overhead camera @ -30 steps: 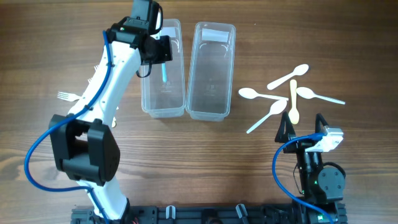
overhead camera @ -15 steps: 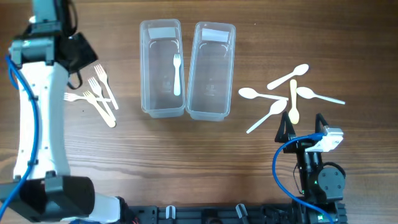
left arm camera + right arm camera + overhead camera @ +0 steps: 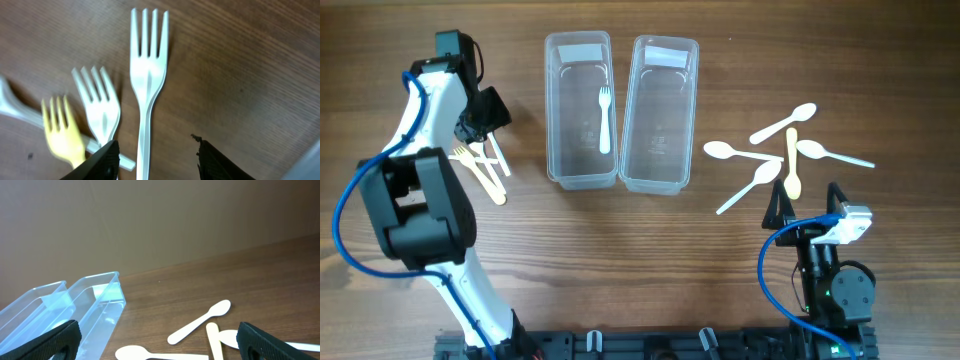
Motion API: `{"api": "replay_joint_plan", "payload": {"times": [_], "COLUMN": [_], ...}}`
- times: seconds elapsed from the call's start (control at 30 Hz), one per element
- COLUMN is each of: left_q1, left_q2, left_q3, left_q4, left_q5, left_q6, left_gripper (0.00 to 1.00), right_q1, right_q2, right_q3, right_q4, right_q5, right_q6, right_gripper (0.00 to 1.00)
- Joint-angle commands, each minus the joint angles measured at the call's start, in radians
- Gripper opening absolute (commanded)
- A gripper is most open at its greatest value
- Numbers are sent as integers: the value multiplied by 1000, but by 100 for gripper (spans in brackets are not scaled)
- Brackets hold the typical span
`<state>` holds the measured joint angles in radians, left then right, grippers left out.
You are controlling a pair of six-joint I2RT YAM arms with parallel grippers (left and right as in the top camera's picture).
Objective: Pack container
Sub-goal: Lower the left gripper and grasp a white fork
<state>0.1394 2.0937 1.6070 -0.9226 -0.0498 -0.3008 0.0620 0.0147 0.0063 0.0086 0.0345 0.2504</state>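
Two clear plastic containers stand side by side at the back. The left container point(image 3: 564, 150) holds one white fork point(image 3: 604, 118); the right container point(image 3: 660, 170) is empty. Several plastic forks point(image 3: 483, 162) lie left of them. My left gripper point(image 3: 483, 128) hovers over that pile, open. In the left wrist view a long white fork point(image 3: 148, 75) lies on the wood with its handle between my spread fingers point(image 3: 107, 160), untouched, beside a shorter white fork point(image 3: 100, 107) and a yellow fork point(image 3: 62, 135). Several spoons point(image 3: 760, 152) lie at the right. My right gripper point(image 3: 807, 200) rests open near the front.
The right wrist view looks across the wood at the spoons point(image 3: 199, 322) and both containers point(image 3: 97, 307), with a brown wall behind. The left arm's blue cable point(image 3: 350, 215) loops at the left edge.
The left arm left the fork in the left container, swung out to the far left, and now sits over the fork pile with its jaws open. The right arm is unchanged.
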Motion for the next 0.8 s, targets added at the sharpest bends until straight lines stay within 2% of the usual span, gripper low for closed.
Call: {"api": "replay_joint_plan", "payload": {"times": [0.0,0.1,0.2,0.33,0.77], "left_q1": [1,1,1,1,1], "left_q2": [37,37,39,39,40], "left_q3": [-6,-6,-6,-6,-117], "left_q4": [55,124,129,122,172], "left_q5": [8,8,8,8,8], "left_q6": [137,141,141,140,140], "left_gripper": [52,52,51,44,46], "right_q1": [2,2,2,2,2], "right_q2": [-7,-7,-7,-7,-7], "right_q3": [-1,-1,-1,-1,-1], "right_q4": [6,5,6,6,6], "right_q5": [17,17,17,17,17], "right_q6": [14,14,15,14,14], "right_gripper": [100,100,100,100,100]}}
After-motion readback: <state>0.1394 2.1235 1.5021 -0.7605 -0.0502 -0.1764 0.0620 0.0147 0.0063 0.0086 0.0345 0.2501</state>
